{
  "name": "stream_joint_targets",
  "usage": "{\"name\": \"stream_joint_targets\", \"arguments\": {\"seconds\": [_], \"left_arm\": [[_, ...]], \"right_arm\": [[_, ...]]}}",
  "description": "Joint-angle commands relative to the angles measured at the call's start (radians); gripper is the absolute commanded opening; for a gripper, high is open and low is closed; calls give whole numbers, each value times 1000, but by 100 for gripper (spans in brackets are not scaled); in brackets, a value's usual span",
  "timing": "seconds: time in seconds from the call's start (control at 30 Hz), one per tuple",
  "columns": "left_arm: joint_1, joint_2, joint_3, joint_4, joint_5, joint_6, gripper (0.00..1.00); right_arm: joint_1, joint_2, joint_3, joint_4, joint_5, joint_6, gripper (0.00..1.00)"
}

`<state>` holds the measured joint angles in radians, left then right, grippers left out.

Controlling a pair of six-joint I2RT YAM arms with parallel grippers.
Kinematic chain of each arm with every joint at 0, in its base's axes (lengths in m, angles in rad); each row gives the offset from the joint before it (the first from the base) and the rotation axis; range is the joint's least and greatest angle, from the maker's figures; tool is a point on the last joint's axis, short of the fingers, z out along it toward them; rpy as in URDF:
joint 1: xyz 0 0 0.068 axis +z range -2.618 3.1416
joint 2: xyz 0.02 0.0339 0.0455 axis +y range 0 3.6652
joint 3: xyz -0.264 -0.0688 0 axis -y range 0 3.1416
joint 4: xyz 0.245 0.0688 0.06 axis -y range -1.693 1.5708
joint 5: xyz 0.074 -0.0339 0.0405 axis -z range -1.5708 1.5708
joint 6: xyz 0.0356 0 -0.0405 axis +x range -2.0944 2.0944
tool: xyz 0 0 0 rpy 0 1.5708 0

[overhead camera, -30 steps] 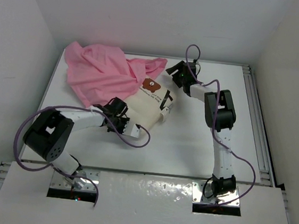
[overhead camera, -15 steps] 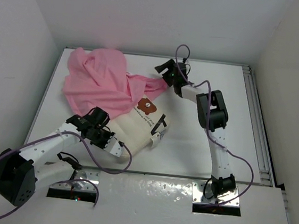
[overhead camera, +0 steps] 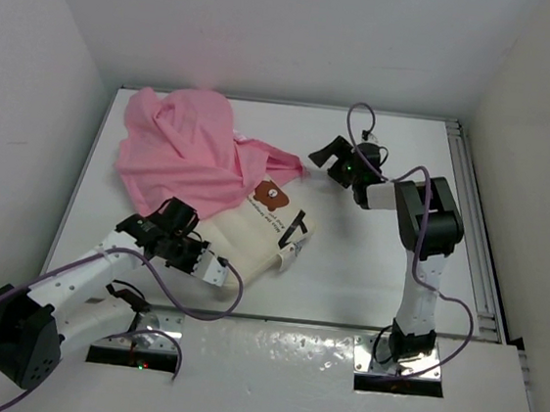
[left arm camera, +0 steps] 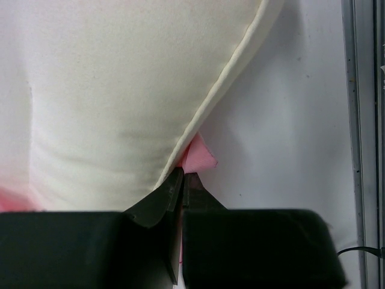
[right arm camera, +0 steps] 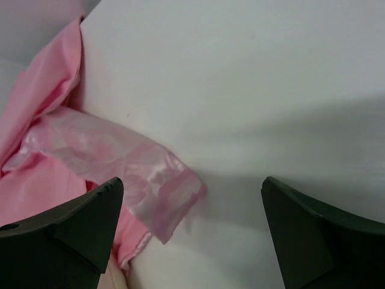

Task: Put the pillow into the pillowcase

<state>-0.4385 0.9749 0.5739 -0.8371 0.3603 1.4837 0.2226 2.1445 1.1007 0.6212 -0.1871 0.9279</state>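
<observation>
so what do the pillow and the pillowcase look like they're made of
The pillowcase looks like thin pink satin, probably synthetic: glossy highlights, fine crinkles. The pillow looks like matte cream woven cloth over soft filling, maybe cotton or polyester: no sheen, piped seam.

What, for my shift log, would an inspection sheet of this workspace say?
Surface: white table, flat.
Job's things: pillow lies slantwise, its far end covered by the crumpled pillowcase; the bear patch shows.
Clutter: nothing seen.
Grippers: left claw shut on a pillowcase edge beside the pillow's seam; right claw open over the pillowcase's far corner, holding nothing.
Cables: purple cables loop along both arms.
Surroundings: white walls; metal rail along the right edge.
</observation>
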Motion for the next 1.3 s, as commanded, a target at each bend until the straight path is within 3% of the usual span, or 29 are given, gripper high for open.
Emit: {"name": "stream_joint_targets", "arguments": {"seconds": [0.0, 0.17, 0.33, 0.43, 0.47, 0.53, 0.57, 0.77, 0.9, 1.17, 1.27], "left_arm": [[4, -31, 3, 13, 52, -13, 0], [3, -42, 18, -5, 40, -20, 0], [4, -54, 37, -3, 25, -63, 0], [4, -59, 47, 23, 25, -118, 0], [6, -59, 55, 35, 31, -169, 0], [14, -61, 95, 41, 43, -226, 0], [21, -61, 112, 30, 64, -249, 0], [110, -104, 259, -11, 114, -422, 0], [142, -90, 452, -2, 146, -557, 0], [245, 41, 938, 265, 138, -955, 0], [280, 50, 980, 360, 134, -1061, 0]], "right_arm": [[63, -25, -10, -11, -31, -110, 95], [101, 75, 137, -81, -70, -95, 94], [144, 48, 90, -87, -16, -144, 90], [135, 90, 166, -123, 49, -123, 65], [130, 121, 227, -155, 82, -121, 43], [124, 144, 273, -175, 95, -118, 19], [116, 143, 281, -166, 106, -112, 0], [70, 20, 68, 141, 101, -143, 0], [31, -171, -5, 190, 60, -176, 0], [-58, -538, -42, 233, 23, -273, 0], [-95, -632, -30, 212, 3, -270, 0]]}}
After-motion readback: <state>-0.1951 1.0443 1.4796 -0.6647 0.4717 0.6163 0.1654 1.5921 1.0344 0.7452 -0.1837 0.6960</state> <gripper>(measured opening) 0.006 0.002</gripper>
